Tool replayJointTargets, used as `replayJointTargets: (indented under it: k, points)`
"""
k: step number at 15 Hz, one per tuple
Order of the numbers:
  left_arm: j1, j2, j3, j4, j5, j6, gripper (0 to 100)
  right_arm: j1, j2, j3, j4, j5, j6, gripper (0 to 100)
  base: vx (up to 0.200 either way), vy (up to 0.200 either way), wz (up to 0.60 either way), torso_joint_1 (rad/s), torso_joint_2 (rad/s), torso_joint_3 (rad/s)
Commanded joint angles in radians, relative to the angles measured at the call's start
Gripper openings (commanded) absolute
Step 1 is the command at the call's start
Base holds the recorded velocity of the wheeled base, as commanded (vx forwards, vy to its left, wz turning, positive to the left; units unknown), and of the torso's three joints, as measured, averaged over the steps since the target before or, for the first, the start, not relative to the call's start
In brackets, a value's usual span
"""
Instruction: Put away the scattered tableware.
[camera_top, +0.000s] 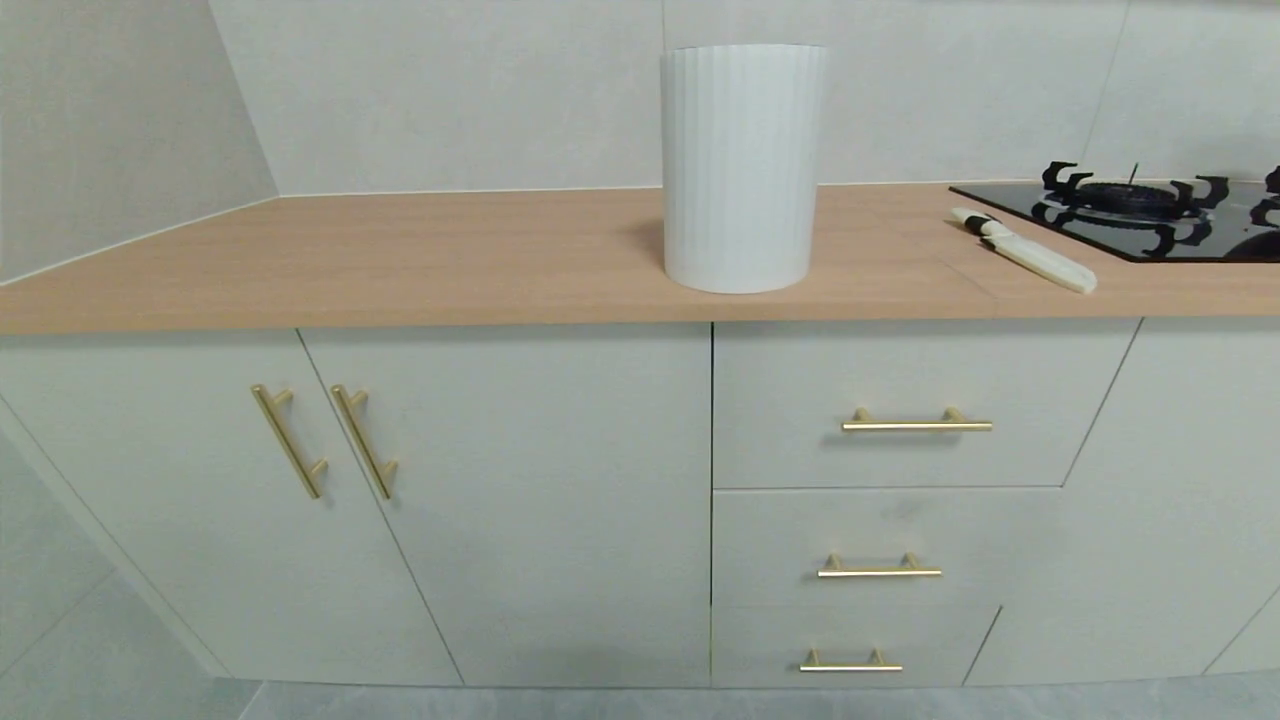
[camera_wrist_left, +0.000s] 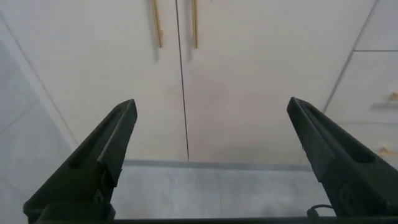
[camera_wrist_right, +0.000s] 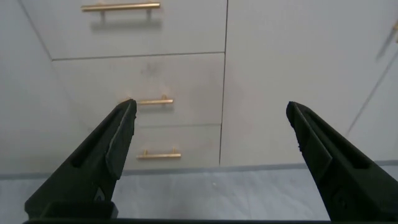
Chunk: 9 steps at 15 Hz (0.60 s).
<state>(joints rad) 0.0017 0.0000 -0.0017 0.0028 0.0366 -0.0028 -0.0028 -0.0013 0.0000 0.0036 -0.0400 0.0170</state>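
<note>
Knife, pale with a dark band, flat on tabletop at right, just beside near-left corner of hob; loose and unstowed, judged the scattered piece to be put away. Ribbed white holder, upright at tabletop centre close to near edge, left of knife and well apart from it; judged the likely receptacle, with interior hidden from above. Left end effector, fingers spread wide, nothing held, low before paired cabinet doors. Right end effector, likewise spread wide and empty, low before stacked drawers. Both judged moving in readiness, with no grasp yet begun. Brands, labels, writing: none legible on any item.
</note>
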Motion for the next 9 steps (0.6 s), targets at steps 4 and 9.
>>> replayJointTargets:
  k: [4, 9]
  points:
    - [0.000, 0.002, 0.000, 0.000, 0.000, 0.000, 100, 0.000, 0.001, 0.000, 0.001, 0.000, 0.000, 100, 0.200, 0.000, 0.00, 0.000, 0.01, 0.005]
    - [0.000, 0.002, 0.000, 0.000, 0.000, 0.000, 100, 0.000, 0.001, 0.000, -0.001, 0.000, 0.000, 100, 0.200, 0.000, 0.00, 0.002, 0.01, 0.002]
